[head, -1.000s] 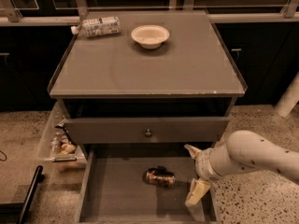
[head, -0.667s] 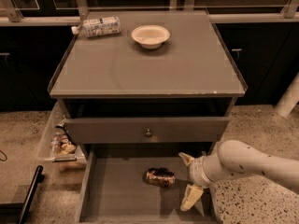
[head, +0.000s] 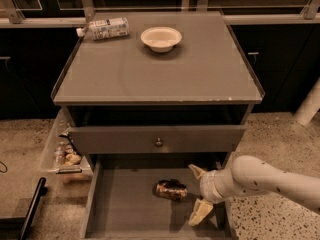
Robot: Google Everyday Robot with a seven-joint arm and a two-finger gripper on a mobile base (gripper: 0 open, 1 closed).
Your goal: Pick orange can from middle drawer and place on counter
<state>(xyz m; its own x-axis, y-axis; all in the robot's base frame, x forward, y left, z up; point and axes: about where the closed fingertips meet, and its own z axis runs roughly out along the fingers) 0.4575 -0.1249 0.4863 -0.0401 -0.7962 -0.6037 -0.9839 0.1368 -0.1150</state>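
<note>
Desk (head: 150, 76): grey cabinet top with a thin raised rim. At its back sits a white bowl (head: 161, 38). A white labelled bottle (head: 105, 28) lies on its side at the back left corner, well apart from the bowl.

Below the top, the upper drawer front (head: 200, 139) stands slightly pulled out, with a small round knob (head: 159, 142) at its middle.

Middle drawer (head: 125, 209): pulled out far toward the camera, with its flat floor and low side walls in view.

Orange can (head: 171, 189): lies on its side on the drawer floor, right of centre and nearer the back than the front. It is orange-brown with dark markings. It is not lifted and nothing grips it.

End effector (head: 192, 194): inside the middle drawer, just right of the can, reaching in from the right on a pale arm (head: 270, 176). The fingers are spread wide. One fingertip (head: 196, 170) sits toward the back of the drawer, the other toward the front, and the gap between them faces the can. The can's right end is close to that gap; whether either finger touches it cannot be told.

Left of the cabinet, a clear side bin (head: 52, 146) holds a few small items, too indistinct to name. The speckled floor (head: 280, 129) shows on both sides.
</note>
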